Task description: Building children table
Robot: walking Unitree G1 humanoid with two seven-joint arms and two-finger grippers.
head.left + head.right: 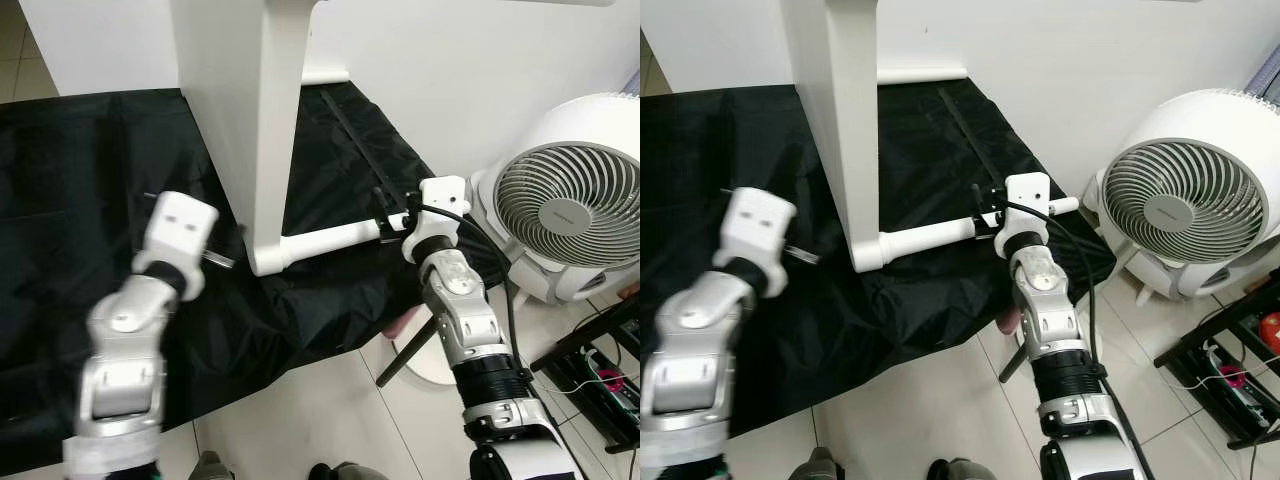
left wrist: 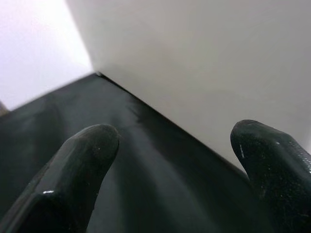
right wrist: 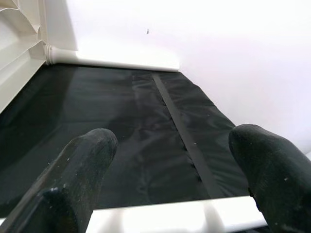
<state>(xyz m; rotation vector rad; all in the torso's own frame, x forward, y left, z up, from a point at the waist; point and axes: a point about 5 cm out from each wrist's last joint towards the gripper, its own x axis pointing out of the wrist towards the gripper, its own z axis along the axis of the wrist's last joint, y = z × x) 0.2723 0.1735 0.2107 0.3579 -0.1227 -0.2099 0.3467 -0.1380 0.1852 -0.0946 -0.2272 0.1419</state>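
1. The white table top [image 1: 250, 110] is standing on edge on the black sheet [image 1: 90, 200], upper middle of the frame.
2. My right gripper [image 1: 392, 218], jaws released, is sitting at the white leg [image 1: 320, 240].
3. My left gripper [image 1: 228, 262], jaws released, is pointing at the panel.

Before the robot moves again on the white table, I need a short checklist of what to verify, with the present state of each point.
1. Right gripper open: ok, fingers apart in the wrist view.
2. Right gripper at the near table leg: ok, the leg lies across between its fingers.
3. Left gripper open: ok, fingers apart, holding nothing.
4. Left gripper near the tabletop panel: ok, close beside it; contact cannot tell.
5. Leg fully seated in the tabletop: cannot tell.
6. Fan apart from the right arm: ok, but close.
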